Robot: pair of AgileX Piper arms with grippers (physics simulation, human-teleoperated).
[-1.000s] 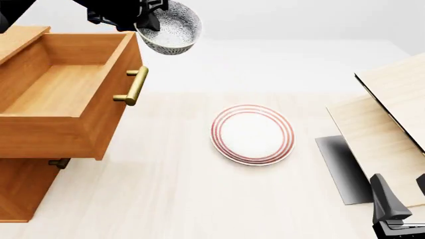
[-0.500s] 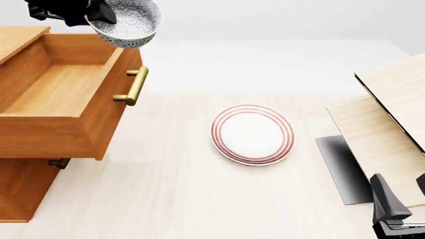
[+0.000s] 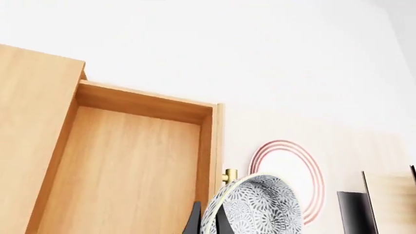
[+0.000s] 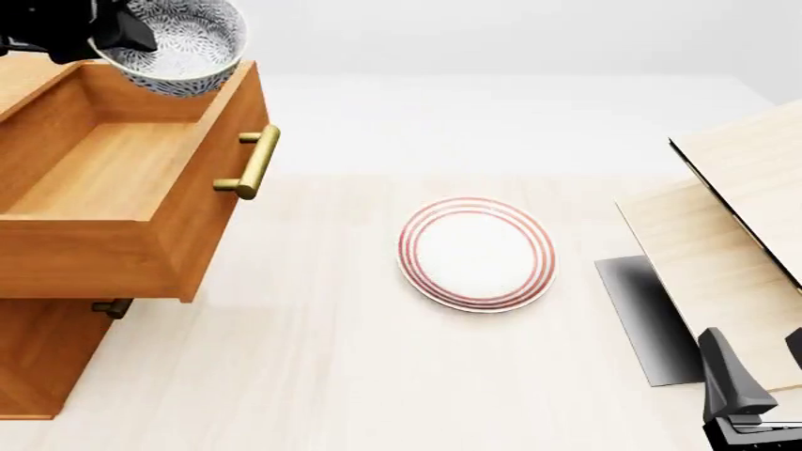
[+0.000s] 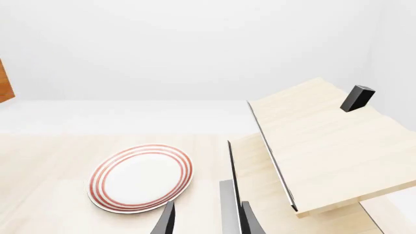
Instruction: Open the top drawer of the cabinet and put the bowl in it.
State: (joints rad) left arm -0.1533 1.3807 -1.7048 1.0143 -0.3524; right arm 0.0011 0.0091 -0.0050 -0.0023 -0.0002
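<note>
The left end effector (image 4: 107, 38) is clamped on the rim of the bowl (image 4: 176, 42), which hangs tilted in the air above the far front corner of the top drawer (image 4: 119, 178), pulled well out of the cabinet (image 4: 38, 352); the right end effector (image 5: 206, 219) is parked low on the bench (image 4: 376, 376), beyond the plate (image 4: 476, 252) from the drawer, fingers a little apart and empty. Let go now, the bowl could clip the drawer's front wall and tumble out toward the handle (image 4: 254, 162). No writing or labels show anywhere.
</note>
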